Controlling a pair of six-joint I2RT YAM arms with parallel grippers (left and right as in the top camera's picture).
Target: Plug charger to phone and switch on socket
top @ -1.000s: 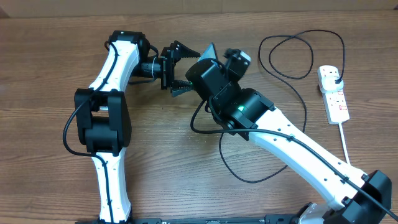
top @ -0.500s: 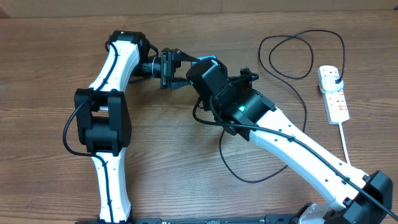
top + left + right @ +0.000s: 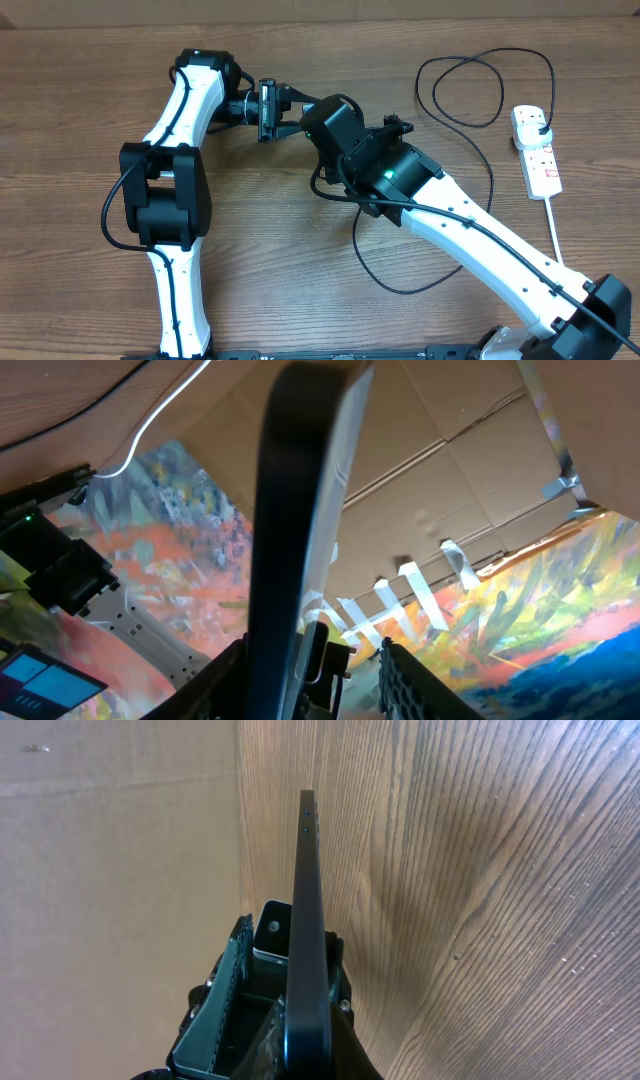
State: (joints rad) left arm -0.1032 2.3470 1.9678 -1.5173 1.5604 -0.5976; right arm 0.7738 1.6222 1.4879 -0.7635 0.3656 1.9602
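right jaws clamping phone [image 3: 306, 870] edge-on | left jaws straddling phone, standing part-open, gap showing on one side

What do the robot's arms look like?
The left arm and the right arm are long white shells with chunky black joints. A thin black cable loops beside the left arm, and a tiny green light glows on the right arm. The left gripper's fingers are black with a gridded face.

Robot lab setup: wood-grain table [image 3: 60, 120], plain cardboard wall [image 3: 120, 870] behind.
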